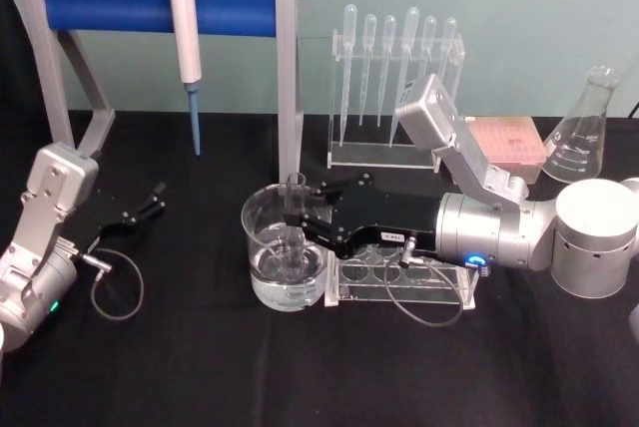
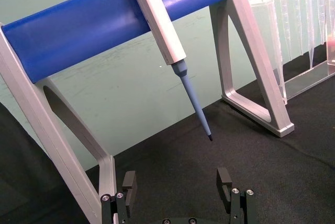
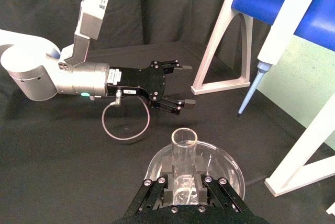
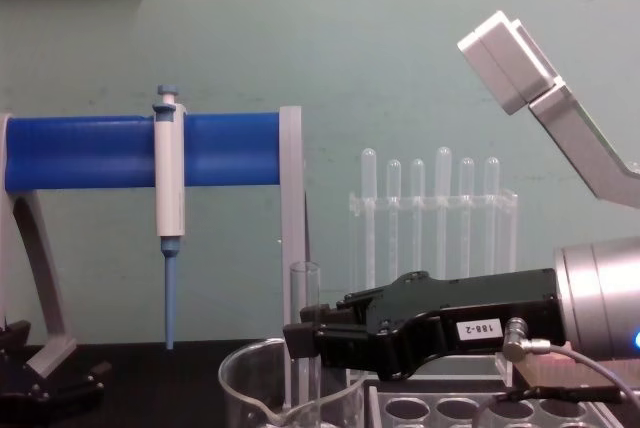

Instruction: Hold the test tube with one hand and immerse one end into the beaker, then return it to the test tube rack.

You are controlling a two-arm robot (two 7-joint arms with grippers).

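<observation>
The beaker (image 1: 258,239) stands at mid-table with clear liquid in its bottom. The test tube (image 1: 296,210) stands upright inside it, its open rim above the beaker's rim and its round end down at about the liquid's level. My right gripper (image 1: 303,224) reaches in from the right and is shut on the test tube about mid-height. The right wrist view looks down the tube (image 3: 184,153) into the beaker (image 3: 230,170). The chest view shows the tube (image 4: 305,298) clamped in the right gripper (image 4: 305,340) above the beaker (image 4: 245,388). My left gripper (image 1: 150,204) rests open at the left.
A grey stand with a blue bar (image 1: 110,0) holds a white-and-blue pipette (image 1: 186,43) at the back left. A rack of plastic pipettes (image 1: 394,88), a pink box (image 1: 507,143) and a conical flask (image 1: 584,133) stand behind. A clear tube rack (image 1: 399,282) lies under the right gripper.
</observation>
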